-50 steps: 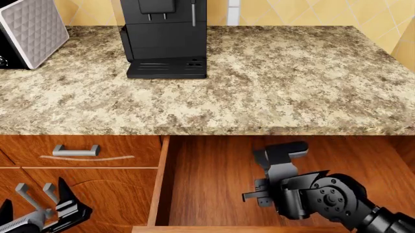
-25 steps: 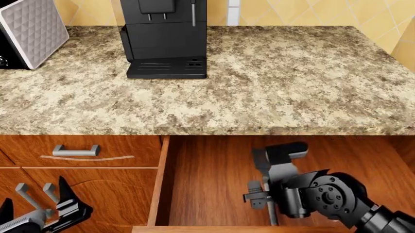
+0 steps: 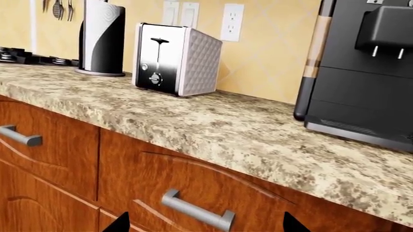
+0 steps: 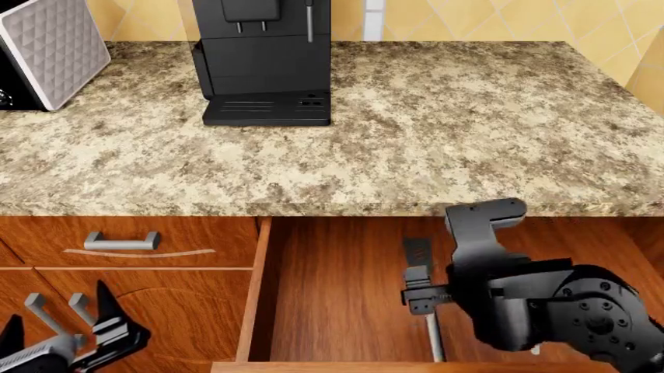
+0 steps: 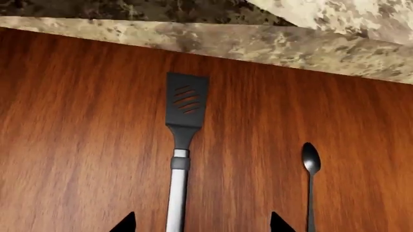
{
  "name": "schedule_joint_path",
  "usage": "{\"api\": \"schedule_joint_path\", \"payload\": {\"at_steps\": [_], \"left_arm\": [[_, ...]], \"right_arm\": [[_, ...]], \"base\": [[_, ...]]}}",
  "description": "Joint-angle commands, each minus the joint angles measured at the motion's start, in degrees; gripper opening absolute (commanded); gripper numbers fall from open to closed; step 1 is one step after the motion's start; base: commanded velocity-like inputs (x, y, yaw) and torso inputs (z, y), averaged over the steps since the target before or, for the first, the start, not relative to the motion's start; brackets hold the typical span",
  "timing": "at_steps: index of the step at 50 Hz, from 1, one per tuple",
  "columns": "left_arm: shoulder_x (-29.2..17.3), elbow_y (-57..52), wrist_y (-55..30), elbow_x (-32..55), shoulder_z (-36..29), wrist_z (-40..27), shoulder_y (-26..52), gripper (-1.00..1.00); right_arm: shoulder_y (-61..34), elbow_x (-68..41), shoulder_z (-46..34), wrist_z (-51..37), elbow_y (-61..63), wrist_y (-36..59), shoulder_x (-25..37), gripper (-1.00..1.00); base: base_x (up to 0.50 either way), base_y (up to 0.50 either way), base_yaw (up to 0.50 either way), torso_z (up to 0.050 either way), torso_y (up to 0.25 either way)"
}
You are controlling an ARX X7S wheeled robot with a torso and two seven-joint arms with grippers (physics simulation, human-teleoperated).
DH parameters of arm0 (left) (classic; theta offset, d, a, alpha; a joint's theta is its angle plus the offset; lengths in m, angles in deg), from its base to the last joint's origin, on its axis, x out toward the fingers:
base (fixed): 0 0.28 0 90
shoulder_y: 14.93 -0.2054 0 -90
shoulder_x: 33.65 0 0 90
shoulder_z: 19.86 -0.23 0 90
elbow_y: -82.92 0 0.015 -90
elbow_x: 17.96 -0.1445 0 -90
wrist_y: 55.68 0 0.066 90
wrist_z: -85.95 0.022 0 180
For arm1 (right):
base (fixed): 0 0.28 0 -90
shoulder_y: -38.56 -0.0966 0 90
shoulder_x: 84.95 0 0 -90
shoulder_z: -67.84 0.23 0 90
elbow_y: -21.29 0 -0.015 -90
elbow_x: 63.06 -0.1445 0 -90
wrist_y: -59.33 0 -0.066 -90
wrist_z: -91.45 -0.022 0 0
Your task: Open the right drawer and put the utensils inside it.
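The right drawer [image 4: 332, 295] stands pulled out under the counter, its wood-grain floor [image 5: 77, 145] showing. On that floor lies the dark slotted spatula [image 5: 185, 104] [image 4: 418, 252], blade toward the counter edge. The thin spoon [image 5: 310, 164] lies beside it, apart from it; my right arm hides the spoon in the head view. My right gripper [image 5: 202, 224] [image 4: 421, 299] hangs open above the spatula's handle and holds nothing. My left gripper [image 3: 205, 224] [image 4: 73, 342] is open and empty, low at the left in front of a cabinet front with a grey bar handle [image 3: 197, 212].
A granite countertop [image 4: 467, 132] overhangs the drawer's back part. On it stand a black coffee machine [image 4: 264, 62], a toaster [image 4: 52, 50] and a paper towel roll [image 3: 103, 38]. A shut drawer front with a bar handle [image 4: 121, 241] is to the left of the open drawer.
My right gripper has risen off the drawer floor and drawn back toward the counter edge, and the spatula stays lying in the drawer. The left arm has barely moved.
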Motion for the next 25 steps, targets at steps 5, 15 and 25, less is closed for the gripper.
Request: {"api": "schedule_joint_path", "payload": {"at_steps": [5,15,25], "left_arm": [[-0.2,-0.2,-0.9,-0.3,-0.7,-0.1,0.9,1.00],[-0.5,-1.5,-0.3,-0.3,-0.6,0.2,-0.1,1.00],[-0.5,-1.8,0.1,-0.3,-0.2,-0.1,-0.7,1.00]], "right_arm": [[0.3,-6.3,5.5,-6.6,16.1,-2.7,7.5,1.00],[-1.0,-11.2,10.3,-11.1,24.7,-5.6,13.8,1.00],[-3.0,-15.5,14.1,-14.0,30.7,-8.0,18.7,1.00]], "base": [[0.00,0.00,0.00,0.000,0.000],[0.00,0.00,0.00,0.000,0.000],[0.00,0.00,0.00,0.000,0.000]]}}
